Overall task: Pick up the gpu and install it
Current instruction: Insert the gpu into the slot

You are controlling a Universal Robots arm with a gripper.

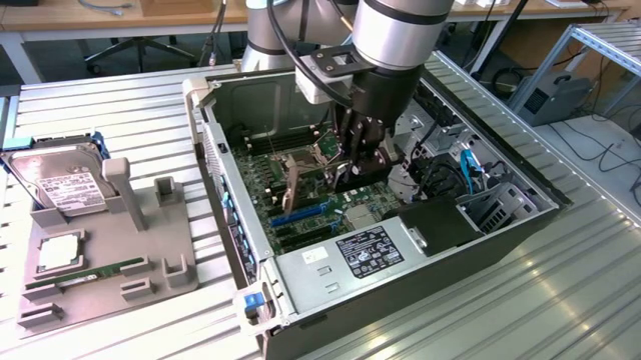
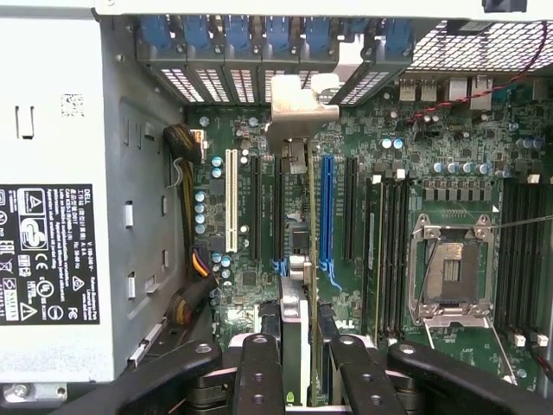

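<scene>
While the end effector grips the gpu, a label seemingly reads "DELL".

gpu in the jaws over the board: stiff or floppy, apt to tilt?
Likely stiff: the gpu is a flat board with a metal bracket. Probably light for its size, being thin. Held edge-on by the gripper at one end, it could tilt sideways over the motherboard.

The grey-and-black robot arm reaches down at the exterior view's upper centre, its black 2-finger gripper pointing straight down, fingers clamped.
</scene>
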